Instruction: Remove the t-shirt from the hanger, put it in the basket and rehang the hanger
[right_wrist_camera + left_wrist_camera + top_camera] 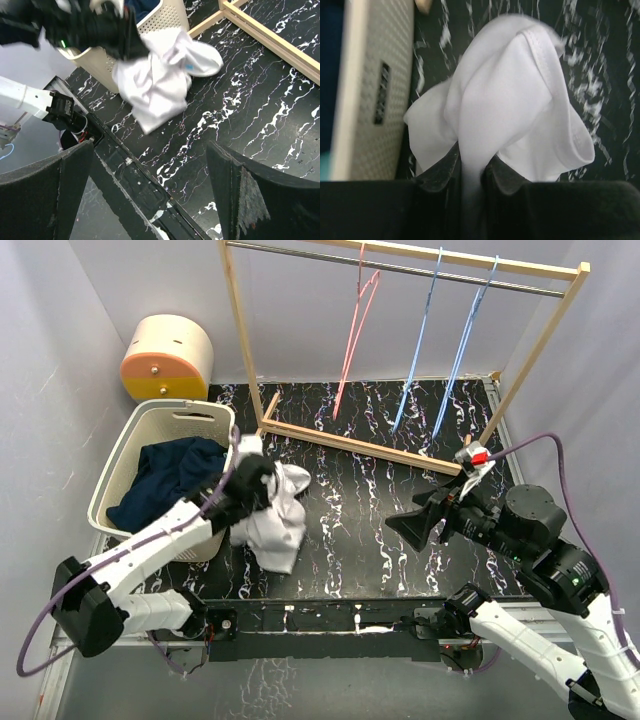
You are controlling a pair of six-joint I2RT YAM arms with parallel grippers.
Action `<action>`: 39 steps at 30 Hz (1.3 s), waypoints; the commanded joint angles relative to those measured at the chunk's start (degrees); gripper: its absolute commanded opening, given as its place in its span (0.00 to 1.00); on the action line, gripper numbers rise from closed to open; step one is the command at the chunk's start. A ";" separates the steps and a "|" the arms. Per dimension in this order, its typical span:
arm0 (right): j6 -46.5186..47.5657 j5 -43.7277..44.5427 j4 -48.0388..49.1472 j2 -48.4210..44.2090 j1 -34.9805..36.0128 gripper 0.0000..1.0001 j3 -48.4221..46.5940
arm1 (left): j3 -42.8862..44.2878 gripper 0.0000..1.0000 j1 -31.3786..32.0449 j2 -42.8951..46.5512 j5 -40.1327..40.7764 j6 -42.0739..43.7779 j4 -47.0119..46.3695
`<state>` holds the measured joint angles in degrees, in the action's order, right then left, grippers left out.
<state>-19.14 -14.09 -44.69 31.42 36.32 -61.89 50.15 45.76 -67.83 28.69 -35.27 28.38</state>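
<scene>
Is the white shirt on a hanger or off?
Off. The white t-shirt hangs bunched from the left fingers; all three hangers on the rack are bare.

One wooden rack [243, 340] carries three hangers: one pink hanger [352, 335] and two blue hangers [418, 345]. There is one white t-shirt [275, 525], one navy garment [170, 480], one laundry basket [185, 410] and one round yellow drum [168, 358].

Top cam: high, behind arm bases, looks down/fwd over whole desk [350, 540]. L wrist cam: v. close on t-shirt [510, 100], which fills mid-frame. R wrist cam: at desk's 4 o'clock, farther off, faces 9 o'clock. All three share t-shirt + basket [165, 22].
</scene>
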 commanded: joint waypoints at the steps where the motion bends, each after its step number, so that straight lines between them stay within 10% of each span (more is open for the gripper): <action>1: 0.44 -0.59 4.91 1.18 -0.03 0.98 1.29 | 14.10 0.00 -9.60 0.19 -5.16 15.11 2.37; 14: 0.04 -1.16 5.65 2.33 -0.02 0.98 2.65 | 50.21 0.00 -34.80 -8.13 -6.03 20.88 9.95; 26: 0.07 -2.01 7.41 2.33 -0.02 0.98 5.99 | 13.66 0.01 -42.14 1.05 -11.16 14.43 1.54; 39: -1.27 -1.56 8.69 3.04 -0.04 0.98 8.50 | 1.75 0.79 -43.56 3.82 -19.20 12.39 -4.04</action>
<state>-19.73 -16.03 -40.32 34.24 36.32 -54.08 51.81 2.70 -68.97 10.46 -23.79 26.13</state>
